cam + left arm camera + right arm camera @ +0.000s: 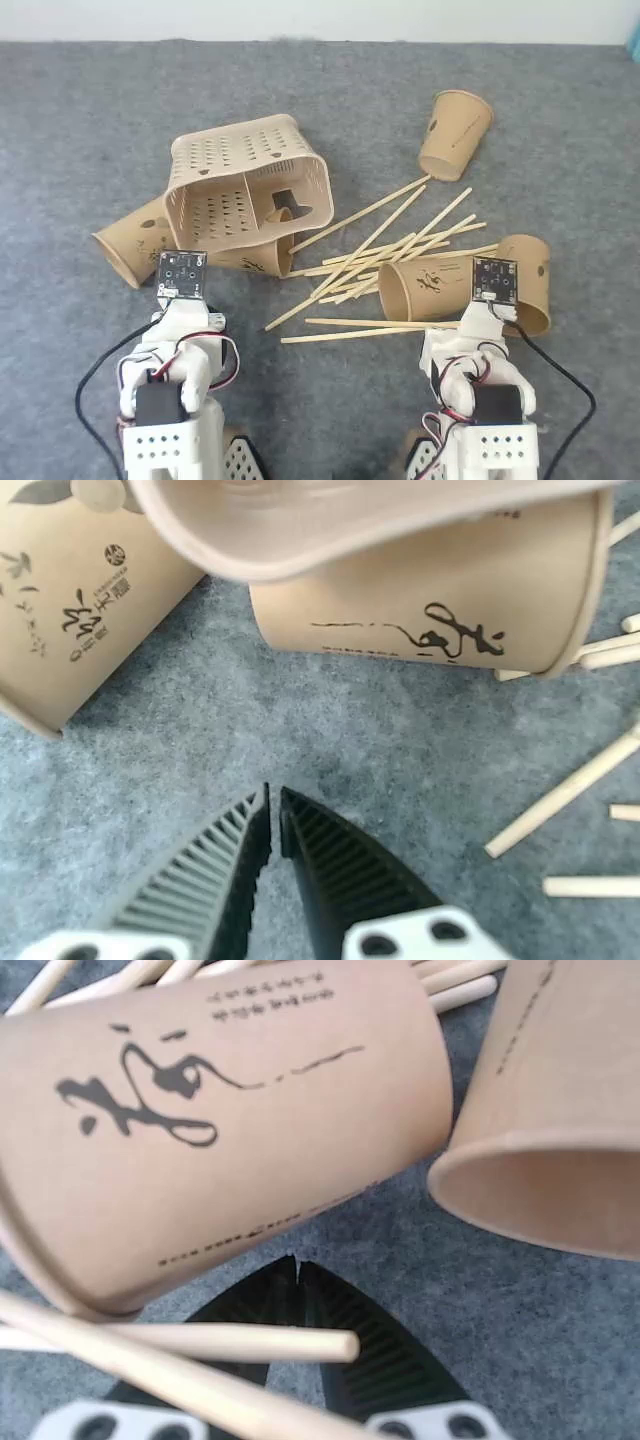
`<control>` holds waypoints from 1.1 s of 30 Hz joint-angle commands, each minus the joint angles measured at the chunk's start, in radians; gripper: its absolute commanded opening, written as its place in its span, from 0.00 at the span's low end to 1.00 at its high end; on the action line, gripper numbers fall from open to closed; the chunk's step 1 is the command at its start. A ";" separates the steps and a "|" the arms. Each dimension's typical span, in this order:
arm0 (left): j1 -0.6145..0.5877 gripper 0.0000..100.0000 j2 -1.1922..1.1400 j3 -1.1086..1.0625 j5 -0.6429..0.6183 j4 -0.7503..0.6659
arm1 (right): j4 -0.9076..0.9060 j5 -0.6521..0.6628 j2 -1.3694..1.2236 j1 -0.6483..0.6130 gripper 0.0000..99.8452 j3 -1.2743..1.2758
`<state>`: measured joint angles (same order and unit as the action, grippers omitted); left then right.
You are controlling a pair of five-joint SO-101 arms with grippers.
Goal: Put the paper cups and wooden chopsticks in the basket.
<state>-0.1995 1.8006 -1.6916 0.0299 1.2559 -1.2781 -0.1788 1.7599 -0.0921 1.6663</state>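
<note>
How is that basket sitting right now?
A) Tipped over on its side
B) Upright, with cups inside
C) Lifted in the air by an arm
A: the basket lies tipped over on the table, its open mouth turned towards the arms.

2 white arms (172, 400), black ribbed end effectors (275, 794) (298, 1263), seemingly red cables (236, 360).

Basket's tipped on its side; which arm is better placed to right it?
Left, likely. The left gripper sits just short of the basket, whose rim shows close in its wrist view. The right gripper is beyond the chopsticks, beside two cups.
</note>
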 commanded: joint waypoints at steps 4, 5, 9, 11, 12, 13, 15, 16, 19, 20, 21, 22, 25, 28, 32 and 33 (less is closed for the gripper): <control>-0.002 0.01 0.012 0.007 0.003 0.002 | -0.004 -0.002 -0.001 0.002 0.01 0.009; -0.002 0.01 0.014 0.008 0.003 -0.003 | -0.002 -0.002 -0.001 0.004 0.01 0.000; -0.009 0.01 0.014 0.070 0.002 -0.028 | -0.028 -0.002 -0.001 0.030 0.01 -0.112; -0.009 0.01 0.014 0.110 0.002 -0.028 | -0.045 -0.002 -0.001 0.087 0.01 -0.181; -0.011 0.01 0.014 0.130 0.002 -0.028 | -0.044 -0.002 -0.001 0.127 0.01 -0.212; -0.011 0.01 0.014 0.143 0.002 -0.028 | -0.041 -0.002 -0.001 0.166 0.01 -0.241; -0.011 0.01 0.014 0.151 0.005 -0.029 | 0.004 -0.002 -0.001 0.223 0.01 -0.281; -0.011 0.01 0.014 0.159 0.006 -0.035 | 0.022 -0.002 -0.001 0.239 0.01 -0.293; -0.011 0.01 0.014 0.202 0.012 -0.029 | 0.068 0.002 -0.001 0.242 0.01 -0.308; -0.011 0.01 0.014 0.217 0.031 -0.029 | 0.081 0.018 -0.001 0.242 0.01 -0.308; -0.011 0.01 0.014 0.237 0.057 -0.029 | 0.091 0.060 -0.001 0.242 0.01 -0.311; -0.011 0.01 0.014 0.259 0.084 -0.029 | 0.107 0.118 -0.001 0.242 0.01 -0.311; -0.018 0.01 0.008 0.334 0.144 -0.023 | 0.142 0.307 -0.001 0.248 0.01 -0.311; -0.051 0.01 0.005 0.455 0.149 0.012 | 0.174 0.370 -0.001 0.242 0.01 -0.318; -0.094 0.08 -0.020 0.575 0.149 0.021 | 0.148 0.370 -0.010 0.240 0.01 -0.379; -0.103 0.11 -0.051 0.596 0.147 0.021 | 0.131 0.370 -0.012 0.240 0.01 -0.393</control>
<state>-0.2654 1.8021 -1.2206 0.1680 1.2743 -1.1308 0.1757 1.7645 0.1396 1.3548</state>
